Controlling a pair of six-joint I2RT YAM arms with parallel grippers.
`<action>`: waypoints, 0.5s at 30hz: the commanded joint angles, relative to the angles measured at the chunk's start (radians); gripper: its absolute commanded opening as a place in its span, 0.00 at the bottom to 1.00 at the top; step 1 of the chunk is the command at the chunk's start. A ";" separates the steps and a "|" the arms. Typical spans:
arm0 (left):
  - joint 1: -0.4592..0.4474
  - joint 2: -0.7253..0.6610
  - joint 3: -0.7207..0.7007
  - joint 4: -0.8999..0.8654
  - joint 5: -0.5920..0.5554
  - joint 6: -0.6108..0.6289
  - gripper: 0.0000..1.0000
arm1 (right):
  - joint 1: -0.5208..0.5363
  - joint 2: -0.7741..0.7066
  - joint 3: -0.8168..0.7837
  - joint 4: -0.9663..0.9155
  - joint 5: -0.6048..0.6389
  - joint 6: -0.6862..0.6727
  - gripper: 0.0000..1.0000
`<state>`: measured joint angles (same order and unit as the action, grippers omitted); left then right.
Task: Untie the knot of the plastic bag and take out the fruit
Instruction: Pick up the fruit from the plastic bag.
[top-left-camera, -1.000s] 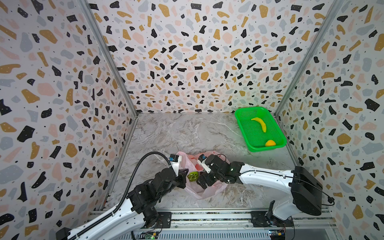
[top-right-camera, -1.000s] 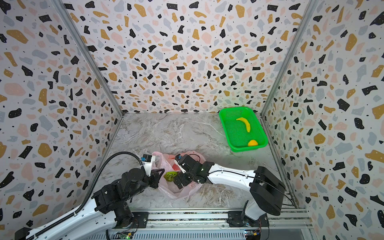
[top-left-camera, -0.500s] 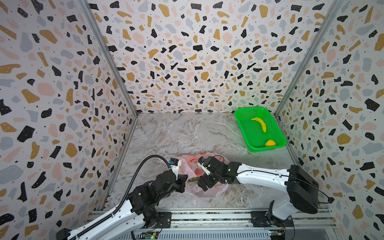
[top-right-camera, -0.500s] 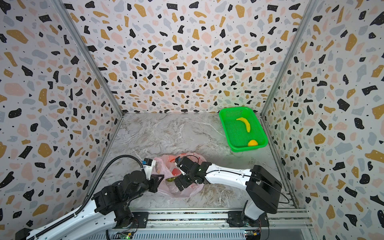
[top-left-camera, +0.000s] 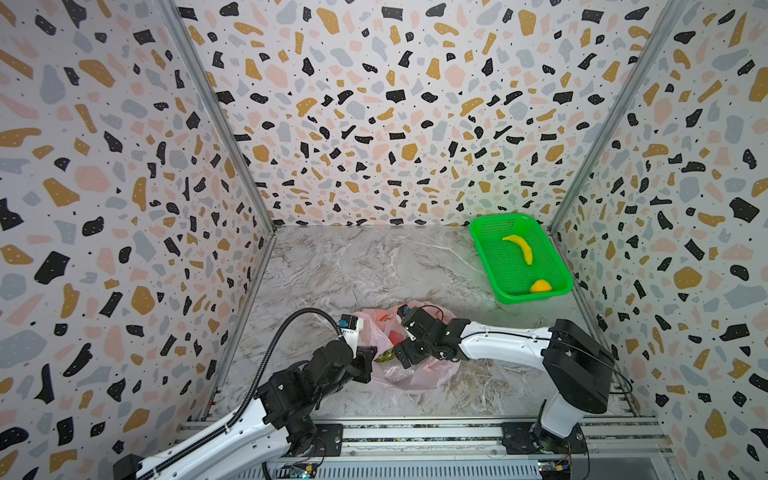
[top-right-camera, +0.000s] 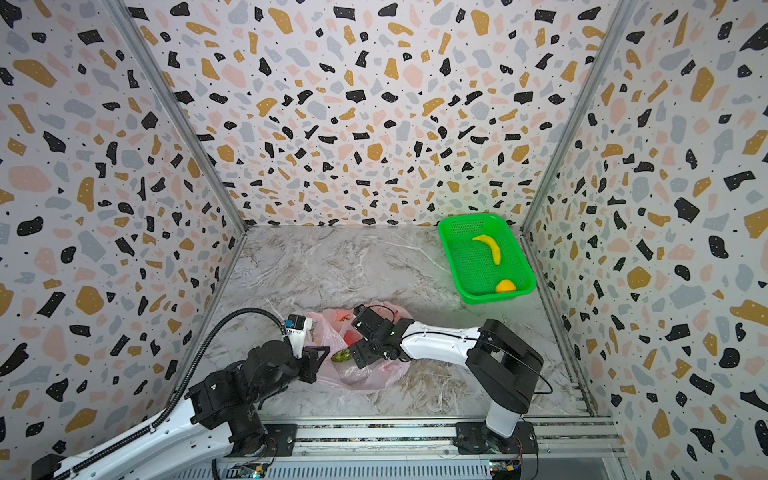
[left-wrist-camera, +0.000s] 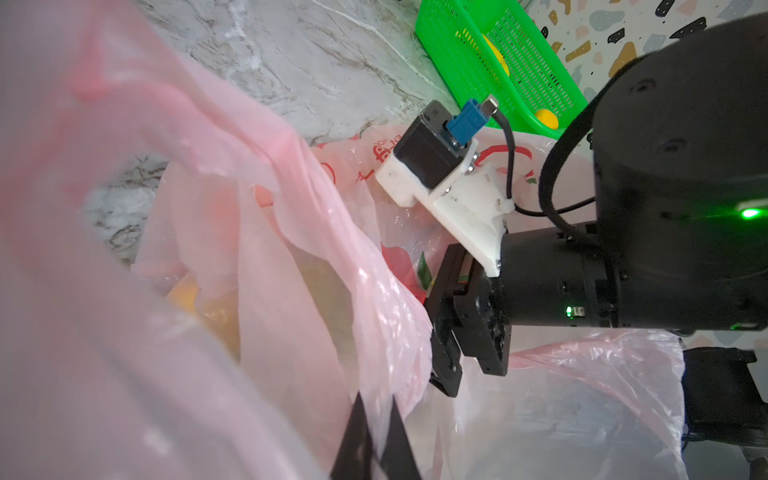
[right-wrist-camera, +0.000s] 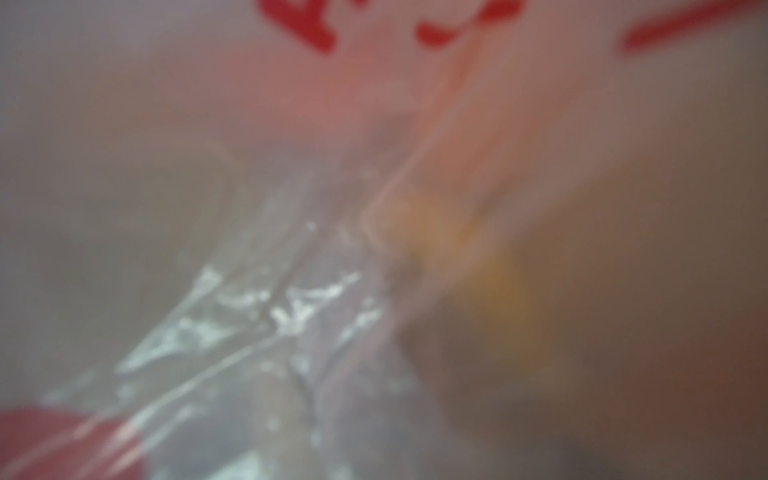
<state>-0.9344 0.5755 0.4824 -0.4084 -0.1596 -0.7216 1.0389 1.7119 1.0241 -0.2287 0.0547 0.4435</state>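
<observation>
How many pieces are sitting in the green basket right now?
2: the banana lies across the green basket's middle; the small yellow-orange piece sits by its near rim. Nothing there looks hidden.

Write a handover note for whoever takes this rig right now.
Left gripper: shut on film of the plastic bag, holding one side up.
Right gripper: open, at the bag mouth; no fruit seen in it.
Knot: none visible; the mouth looks open.
Fruit: a green-yellow one and an orange one show inside the bag.
Green basket: holds a banana and a yellow-orange piece.
Left: grasp the fruit and lift it out.
</observation>
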 joint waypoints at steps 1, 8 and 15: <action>-0.009 -0.005 0.000 0.043 -0.022 0.010 0.00 | 0.006 0.010 0.018 0.024 0.003 -0.008 0.87; -0.011 -0.012 -0.001 0.042 -0.042 0.006 0.00 | 0.030 0.030 0.011 0.041 0.022 -0.009 0.60; -0.012 -0.014 0.002 0.078 -0.085 0.012 0.00 | 0.029 -0.052 0.003 0.018 0.008 -0.023 0.53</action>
<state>-0.9394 0.5667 0.4824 -0.3866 -0.2111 -0.7212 1.0660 1.7348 1.0233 -0.1944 0.0612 0.4358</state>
